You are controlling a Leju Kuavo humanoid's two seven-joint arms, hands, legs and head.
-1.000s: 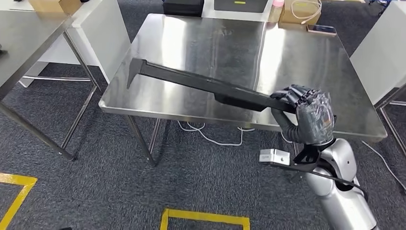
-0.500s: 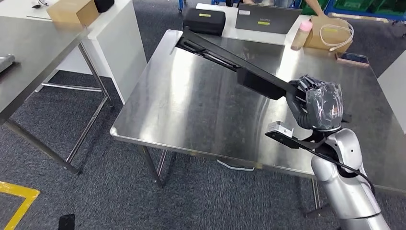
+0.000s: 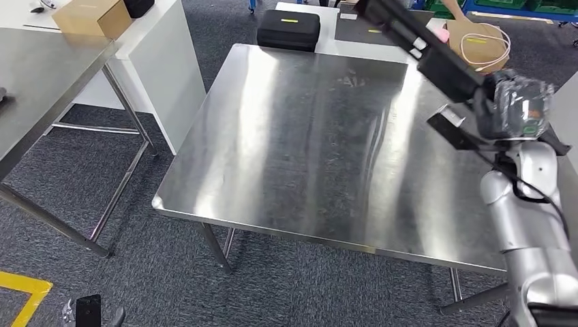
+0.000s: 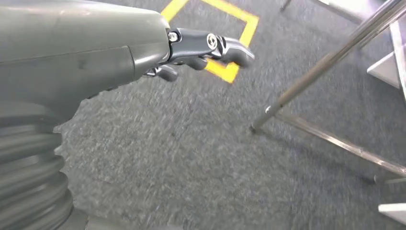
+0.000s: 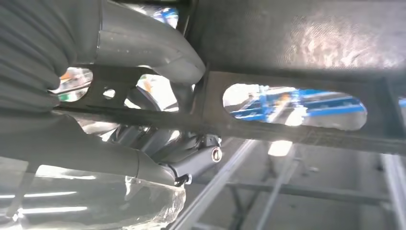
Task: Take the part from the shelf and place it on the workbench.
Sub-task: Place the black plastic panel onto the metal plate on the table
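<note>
My right hand grips one end of a long black part, a flat bar with cut-outs. It is raised above the far right of the steel workbench, and the part slants up and away past the picture's top edge. In the right wrist view the part crosses close in front of the hand, whose fingers wrap it. My left hand hangs over grey carpet with its fingers a little curled and nothing in them.
A black case and a cardboard box with a coiled cable lie beyond the workbench's far edge. Another steel table and a white cabinet stand to the left. Yellow floor tape marks the carpet.
The head view has shifted, bringing the workbench nearer. My right hand has swung the part from across the tabletop to the far right and tilted it up.
</note>
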